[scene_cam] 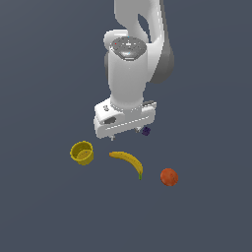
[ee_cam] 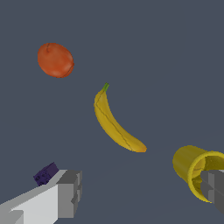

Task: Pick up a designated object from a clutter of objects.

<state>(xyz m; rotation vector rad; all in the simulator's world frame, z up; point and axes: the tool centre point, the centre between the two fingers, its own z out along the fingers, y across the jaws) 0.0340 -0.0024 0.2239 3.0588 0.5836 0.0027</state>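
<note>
The curved yellow banana [scene_cam: 129, 161] [ee_cam: 114, 124] with a greenish stem tip lies flat on the dark grey floor, in the middle of the clutter. My gripper [scene_cam: 126, 132] [ee_cam: 142, 192] hovers above the floor a little behind the banana, open wide with nothing between its fingers [ee_cam: 69, 193]. Banana and gripper are apart. In the wrist view the whole banana shows, ahead of the fingertips.
A yellow cup [scene_cam: 82, 152] [ee_cam: 194, 168] stands upright at the exterior view's left of the banana. An orange-red ball [scene_cam: 169, 177] [ee_cam: 55, 60] sits at its right. A tiny dark purple cube [scene_cam: 145, 131] [ee_cam: 46, 173] rests beside one finger.
</note>
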